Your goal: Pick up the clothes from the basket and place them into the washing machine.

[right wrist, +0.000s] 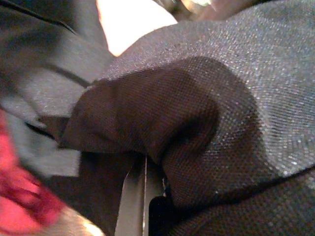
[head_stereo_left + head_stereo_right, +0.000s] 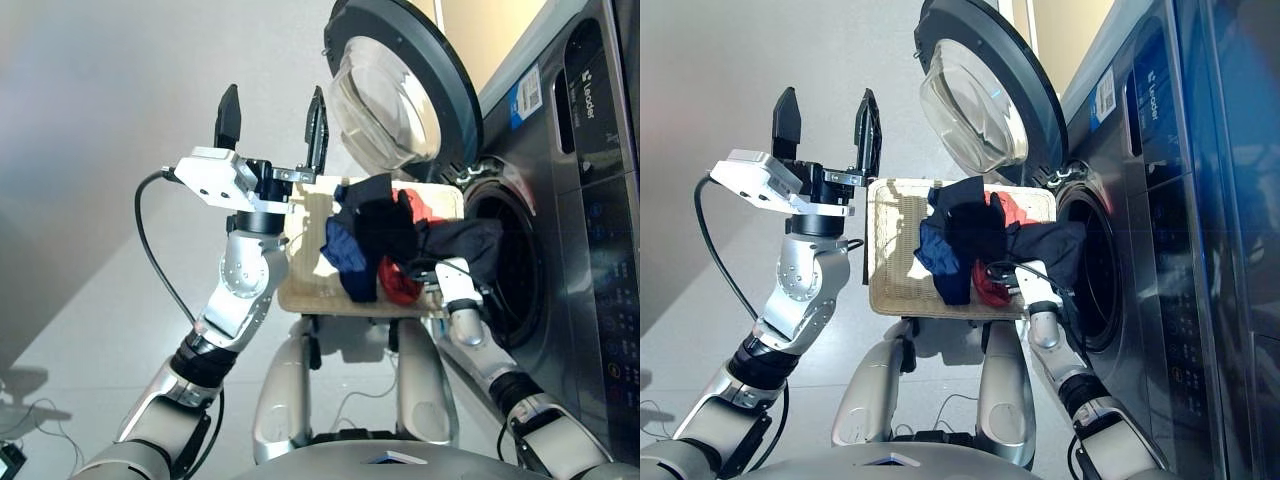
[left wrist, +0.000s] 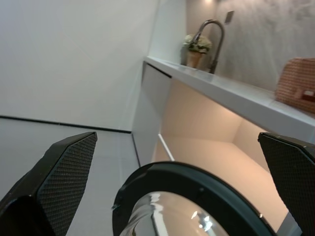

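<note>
The wicker basket (image 2: 305,285) sits in front of the washing machine (image 2: 590,330), whose round door (image 2: 400,85) stands swung open above it. A navy garment (image 2: 345,258) and a red-orange one (image 2: 400,283) lie in the basket. The black garment (image 2: 385,225) stretches from the pile towards the drum mouth (image 2: 515,275). My right gripper (image 2: 445,268) is at the basket's drum-side edge, shut on that black cloth (image 1: 197,113), which fills the right wrist view. My left gripper (image 2: 272,110) is raised above the basket's far-left corner, open and empty, its fingers (image 3: 64,172) wide apart.
A black cable (image 2: 148,250) loops beside my left arm over the pale floor. The machine's control panel (image 2: 600,240) lies right of the drum. Beyond the door, the left wrist view shows a counter with a tap (image 3: 211,34) and a plant pot (image 3: 195,49).
</note>
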Robot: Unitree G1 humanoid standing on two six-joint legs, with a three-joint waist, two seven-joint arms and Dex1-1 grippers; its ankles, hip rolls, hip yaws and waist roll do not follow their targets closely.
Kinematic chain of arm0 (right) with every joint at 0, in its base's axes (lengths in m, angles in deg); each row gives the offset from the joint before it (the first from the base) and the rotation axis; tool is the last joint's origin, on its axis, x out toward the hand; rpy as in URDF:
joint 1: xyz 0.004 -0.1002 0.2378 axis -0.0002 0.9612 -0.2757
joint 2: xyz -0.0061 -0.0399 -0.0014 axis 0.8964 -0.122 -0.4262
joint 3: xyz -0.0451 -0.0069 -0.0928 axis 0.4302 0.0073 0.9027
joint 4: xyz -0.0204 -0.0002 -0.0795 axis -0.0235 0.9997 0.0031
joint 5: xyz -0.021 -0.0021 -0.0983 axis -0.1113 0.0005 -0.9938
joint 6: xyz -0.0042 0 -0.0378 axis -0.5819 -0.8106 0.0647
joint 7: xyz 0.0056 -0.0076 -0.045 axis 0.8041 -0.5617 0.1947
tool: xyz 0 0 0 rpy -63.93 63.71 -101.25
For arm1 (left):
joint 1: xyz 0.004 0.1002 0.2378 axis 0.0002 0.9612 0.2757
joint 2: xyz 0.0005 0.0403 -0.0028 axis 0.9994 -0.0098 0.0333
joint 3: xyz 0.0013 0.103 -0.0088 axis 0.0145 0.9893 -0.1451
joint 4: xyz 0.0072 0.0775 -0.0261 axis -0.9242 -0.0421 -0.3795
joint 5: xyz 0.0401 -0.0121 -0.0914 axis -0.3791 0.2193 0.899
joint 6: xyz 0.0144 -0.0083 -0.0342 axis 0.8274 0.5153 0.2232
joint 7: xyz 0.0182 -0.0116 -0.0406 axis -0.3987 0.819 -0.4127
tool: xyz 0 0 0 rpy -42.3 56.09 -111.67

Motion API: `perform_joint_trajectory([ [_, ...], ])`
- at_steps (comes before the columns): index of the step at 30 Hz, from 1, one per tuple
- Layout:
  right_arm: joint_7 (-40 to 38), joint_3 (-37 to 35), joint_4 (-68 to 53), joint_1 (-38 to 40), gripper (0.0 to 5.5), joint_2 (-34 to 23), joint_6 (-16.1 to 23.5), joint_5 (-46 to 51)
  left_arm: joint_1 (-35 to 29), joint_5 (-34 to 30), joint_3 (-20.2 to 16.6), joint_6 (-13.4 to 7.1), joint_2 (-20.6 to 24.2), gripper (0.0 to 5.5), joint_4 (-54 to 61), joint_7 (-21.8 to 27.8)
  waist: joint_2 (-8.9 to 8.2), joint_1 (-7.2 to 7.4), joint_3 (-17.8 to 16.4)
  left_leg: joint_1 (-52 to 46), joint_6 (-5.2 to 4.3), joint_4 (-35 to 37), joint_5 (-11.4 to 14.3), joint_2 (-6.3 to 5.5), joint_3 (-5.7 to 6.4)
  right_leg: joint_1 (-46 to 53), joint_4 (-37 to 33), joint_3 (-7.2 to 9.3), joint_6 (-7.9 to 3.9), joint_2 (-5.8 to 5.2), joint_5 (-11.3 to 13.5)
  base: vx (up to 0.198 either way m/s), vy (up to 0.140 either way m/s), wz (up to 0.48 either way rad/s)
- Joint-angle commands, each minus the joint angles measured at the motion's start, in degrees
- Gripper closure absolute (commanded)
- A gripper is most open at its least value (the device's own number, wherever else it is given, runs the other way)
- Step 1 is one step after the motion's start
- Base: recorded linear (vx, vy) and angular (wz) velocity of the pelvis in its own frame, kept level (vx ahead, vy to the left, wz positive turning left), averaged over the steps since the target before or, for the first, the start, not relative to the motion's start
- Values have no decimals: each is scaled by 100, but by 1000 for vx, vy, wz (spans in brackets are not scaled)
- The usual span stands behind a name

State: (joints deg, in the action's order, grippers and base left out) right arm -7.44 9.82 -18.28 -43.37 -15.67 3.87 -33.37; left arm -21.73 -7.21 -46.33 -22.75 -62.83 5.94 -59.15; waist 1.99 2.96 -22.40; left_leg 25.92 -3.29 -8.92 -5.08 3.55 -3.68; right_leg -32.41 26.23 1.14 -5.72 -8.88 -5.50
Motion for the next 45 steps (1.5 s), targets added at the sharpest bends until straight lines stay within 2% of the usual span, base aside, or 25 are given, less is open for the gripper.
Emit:
perform_joint_trajectory([
  [1, -553, -280, 6, -254, 550, 164, 259, 379, -163, -48, 54, -448, 38, 0, 210, -52, -225, -77, 36, 245, 2, -860, 668, -95, 114, 246, -915, -269, -276, 127, 750, 0, 0, 0],
  [5, -899, -652, 424, -558, 550, 149, 221, 663, -163, 29, 210, -418, -3, 0, 198, -40, -128, -133, -66, 482, 10, -1016, 699, -115, 138, 10, -752, -281, -261, 134, 717, 0, 0, 0],
  [12, -1545, -1198, 751, -1280, 550, -266, 282, 1011, -236, 42, 513, -364, -72, 0, 35, -66, 117, -258, -288, 1121, 32, -1400, 755, -154, 140, -596, -394, -325, -225, 129, 651, -7, -1, 3],
  [18, -2041, -1669, 916, -1975, 550, -1069, 330, 1204, -29, 273, 813, -295, 33, 0, -209, 212, 377, -350, -505, 1775, 37, -1742, 806, -163, 140, -1306, -23, -403, -205, 137, 609, -18, 1, 7],
  [21, -2152, -1779, 948, -2140, 550, -1336, 332, 1238, 0, 307, 817, -283, 66, 0, -239, 278, 444, -359, -558, 2001, 34, -1900, 876, -150, 129, -1551, 160, -442, -202, 152, 541, 0, 0, 0],
  [22, -2231, -1861, 956, -2304, 550, -1585, 340, 1282, 36, 355, 800, -291, 115, 0, -163, 312, 481, -379, -595, 2171, 28, -2002, 894, -147, 128, -1742, 281, -464, -199, 138, 530, 0, 0, 0],
  [29, -2307, -1999, 1110, -2835, 550, -2372, 375, 1578, 49, 381, 713, -283, 233, 0, -16, 297, 561, -413, -651, 2638, -5, -2288, 972, -136, 90, -2246, 591, -525, -188, 135, 472, 0, 0, 0],
  [33, -2375, -2099, 1109, -3007, 550, -2685, 467, 1799, 14, 346, 648, -278, 258, 0, 33, 233, 541, -389, -693, 2731, -21, -2347, 986, -116, 58, -2374, 646, -542, -189, 136, 484, 0, 0, 0],
  [38, -2624, -2532, 1031, -3178, 550, -3045, 876, 2394, 4, 351, 578, -250, 317, 0, 94, 153, 471, -331, -696, 2751, -19, -2322, 1026, -130, 61, -2402, 628, -539, -195, 156, 468, 0, 0, 0],
  [40, -2924, -2835, 894, -3208, 550, -3159, 1175, 2605, -17, 364, 521, -250, 344, 0, 119, 95, 436, -291, -693, 2779, -17, -2276, 979, -138, 65, -2431, 576, -539, -199, 151, 523, 0, 0, 0],
  [41, -3075, -3054, 1016, -3277, 550, -3239, 1256, 2839, -7, 389, 505, -254, 357, 0, 140, 70, 430, -275, -674, 2764, -27, -2292, 1045, -138, 86, -2420, 600, -543, -206, 156, 461, 0, 0, 0],
  [45, -3014, -3224, 1538, -3524, 550, -3629, 1239, 3619, -33, 456, 481, -251, 495, 0, 239, 28, 400, -268, -608, 2808, -27, -2250, 1011, -154, 94, -2456, 547, -537, -210, 144, 515, 0, 0, 0],
])
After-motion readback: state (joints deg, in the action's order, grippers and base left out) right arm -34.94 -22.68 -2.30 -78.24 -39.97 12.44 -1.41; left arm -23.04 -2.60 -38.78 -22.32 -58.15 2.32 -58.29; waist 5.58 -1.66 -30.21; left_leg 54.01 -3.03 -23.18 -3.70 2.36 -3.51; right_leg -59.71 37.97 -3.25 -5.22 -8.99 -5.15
